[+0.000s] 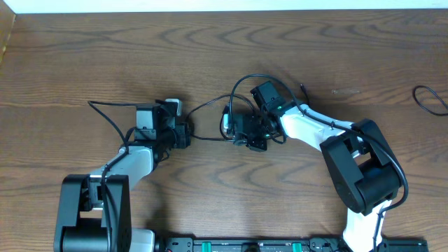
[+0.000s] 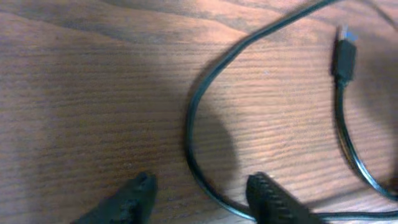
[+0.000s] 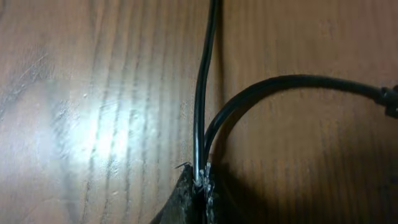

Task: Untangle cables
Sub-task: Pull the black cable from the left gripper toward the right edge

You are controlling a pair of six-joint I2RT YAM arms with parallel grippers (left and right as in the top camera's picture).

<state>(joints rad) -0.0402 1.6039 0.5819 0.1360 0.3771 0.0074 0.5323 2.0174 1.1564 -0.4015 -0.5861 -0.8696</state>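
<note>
Pinched a thin black cable (image 3: 207, 74) tight in the tips of the right claw (image 3: 200, 185), shut all the way. Saw a second cord (image 3: 292, 81) bend in to the same spot, touching the first; could not tell if caught too. Held the left claw (image 2: 202, 190) part open over the table (image 2: 74, 93), gripping nothing. Saw a loop (image 2: 191, 118) of cable run in between its fingers, close by one of them, and a plug (image 2: 344, 59) lying free further off. From above, found the cables (image 1: 210, 136) bunched in the middle between both claws, looped and crossed. Spotted one more cable (image 1: 430, 98) well apart by the table's right edge, maybe sorted already. Judged the job hardly begun: one strand grabbed, nothing in the bunch pulled free, most of the sorting left.
</note>
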